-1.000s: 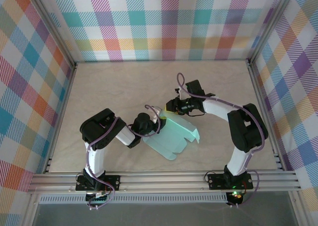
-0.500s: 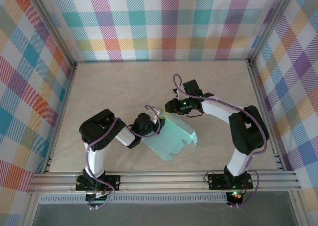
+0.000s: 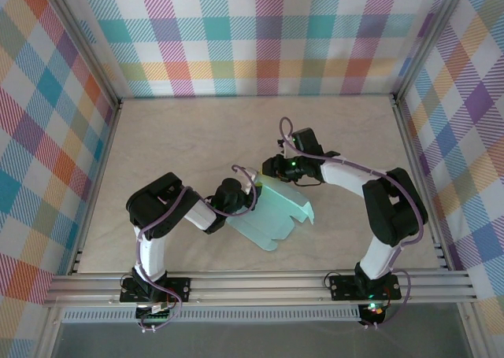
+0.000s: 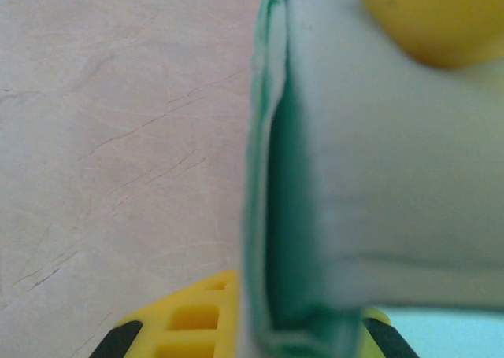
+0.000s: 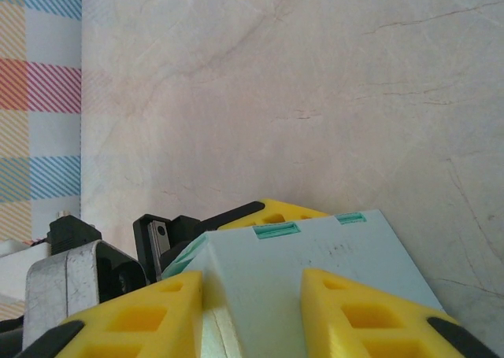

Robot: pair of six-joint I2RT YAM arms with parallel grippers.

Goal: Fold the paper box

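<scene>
Mint paper box edge clamped in left jaws; right jaws part-open astride it.

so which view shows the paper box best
Top external: the whole paper box shows, partly folded, scalloped tabs toward the near edge. Left wrist gives a blurred folded edge up close; right wrist, one panel with green slots.

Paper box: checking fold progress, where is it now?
Top view: the paper box lies mid-table between the left gripper, shut on its edge, and the right gripper.
</scene>
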